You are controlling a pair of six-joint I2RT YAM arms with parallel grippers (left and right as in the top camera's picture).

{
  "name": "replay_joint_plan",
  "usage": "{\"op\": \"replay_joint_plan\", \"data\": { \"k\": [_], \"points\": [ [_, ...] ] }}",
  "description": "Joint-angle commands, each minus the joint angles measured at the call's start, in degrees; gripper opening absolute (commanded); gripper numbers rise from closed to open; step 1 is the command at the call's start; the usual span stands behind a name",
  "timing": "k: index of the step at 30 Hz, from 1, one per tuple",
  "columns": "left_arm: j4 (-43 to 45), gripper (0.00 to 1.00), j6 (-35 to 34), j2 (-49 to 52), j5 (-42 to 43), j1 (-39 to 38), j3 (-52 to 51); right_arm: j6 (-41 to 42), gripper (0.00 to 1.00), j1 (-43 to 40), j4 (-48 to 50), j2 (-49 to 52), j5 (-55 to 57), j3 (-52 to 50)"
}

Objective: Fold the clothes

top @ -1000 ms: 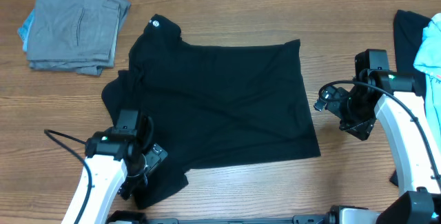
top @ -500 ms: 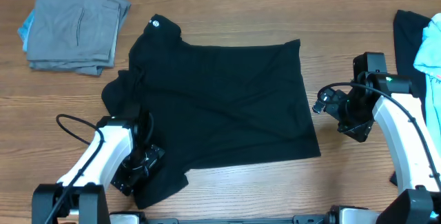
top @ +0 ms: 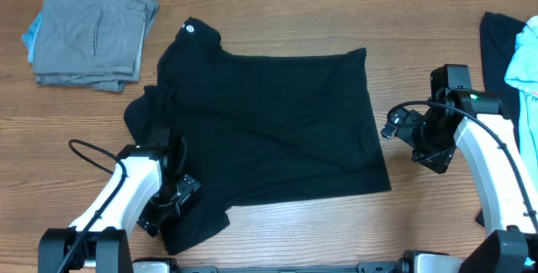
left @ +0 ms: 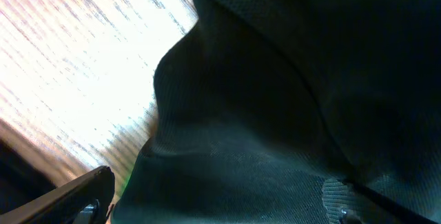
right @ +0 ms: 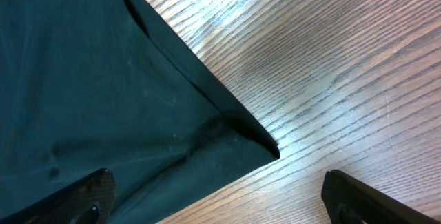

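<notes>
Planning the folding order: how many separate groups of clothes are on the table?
3: black shirt spread centrally, grey stack far left, black and blue heap at the right edge, partly cut off.

Matt cloth on a grainy wood table (top: 336, 21), basically
So the black shirt (top: 277, 130) is matt, fine-knit cloth, the grey folded clothes (top: 88, 29) look soft and slightly heathered, the wood has streaky grain with a light sheen, and the arm shells (top: 492, 168) look like smooth white plastic.

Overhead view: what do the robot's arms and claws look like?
The left arm and right arm are white rounded shells with black joints; left claw and right claw are black. A thin black cable loops by each wrist. Right arm shows a green light.
</notes>
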Motion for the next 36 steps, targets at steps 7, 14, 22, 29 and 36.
{"op": "replay_joint_plan", "data": {
  "k": [7,14,22,29,36],
  "points": [
    [9.38,0.85,1.33,1.88,2.49,0.31,-5.66,0.09,1.00,-0.33,0.07,-0.94,-0.31,-0.28],
    [13.70,0.59,0.74,1.88,6.16,0.31,-9.20,1.84,0.99,-0.33,-0.42,-0.94,-0.28,-0.37],
    [13.25,0.24,1.22,1.88,11.56,0.31,-9.20,2.08,0.88,-0.33,1.51,-0.94,-2.89,-8.13],
    [13.05,0.17,2.49,1.88,13.03,0.31,-9.20,2.05,0.80,-0.33,6.80,-0.94,-10.40,-16.94],
    [12.61,0.16,2.91,1.88,15.04,0.31,-9.20,3.37,0.59,-0.33,12.11,-0.94,-10.82,-22.86]
  ]
}}
